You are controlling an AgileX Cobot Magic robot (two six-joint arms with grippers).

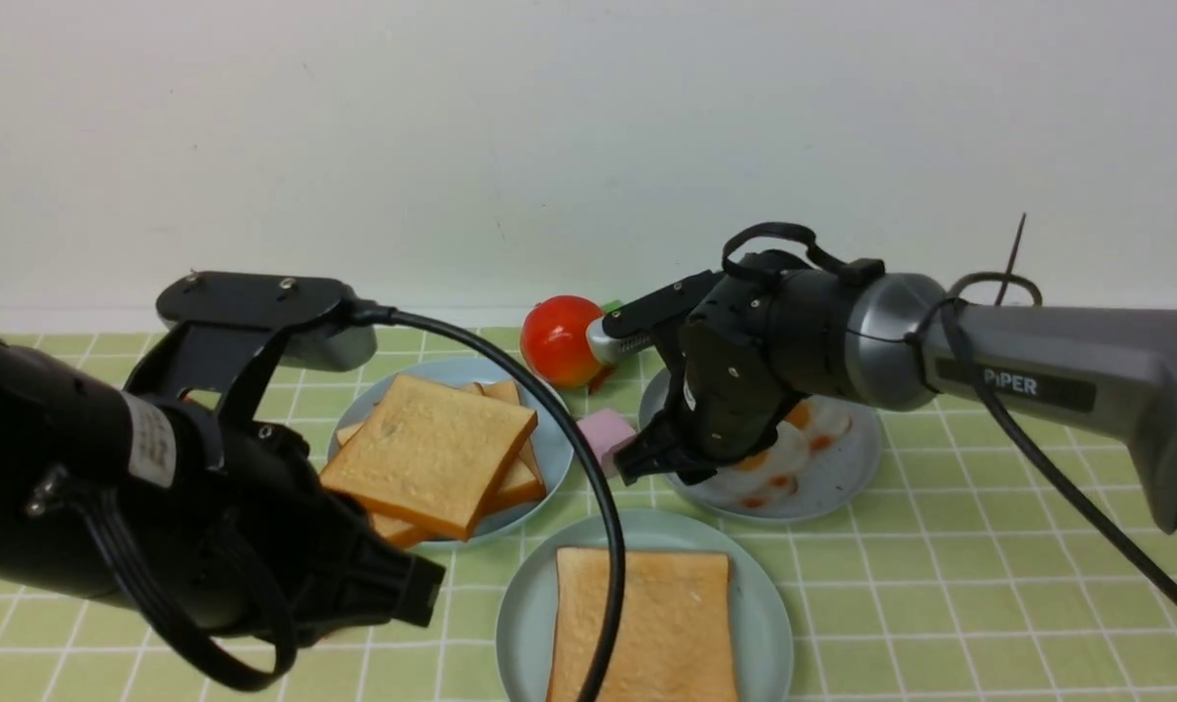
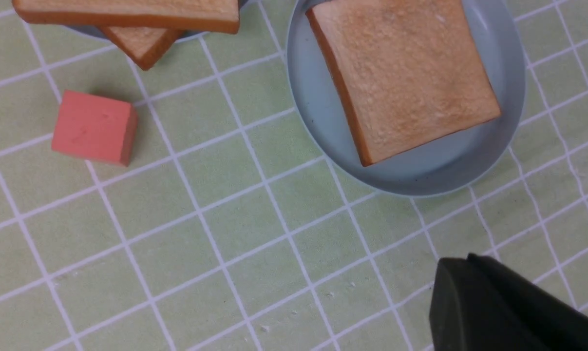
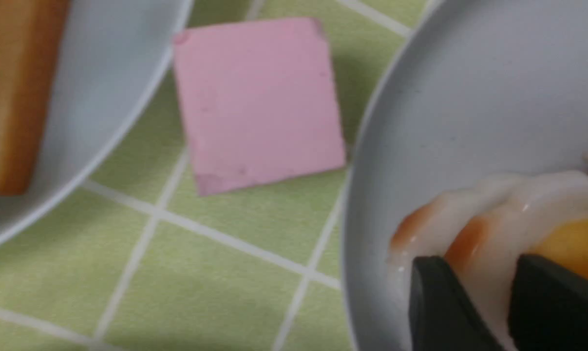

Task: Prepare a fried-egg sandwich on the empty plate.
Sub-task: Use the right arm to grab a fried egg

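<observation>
Mint-green plate (image 1: pixel 764 634) and toast (image 1: pixel 647 624) cut off

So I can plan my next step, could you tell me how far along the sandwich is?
The first toast slice already lies on the green plate. The right gripper is at the fried eggs, its jaws apart; whether it has gripped one isn't clear. No egg or second slice is on the bottom slice yet.

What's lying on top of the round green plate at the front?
One square slice of toast lies on the plate. No egg shows on top of it; whatever might be underneath is covered.
</observation>
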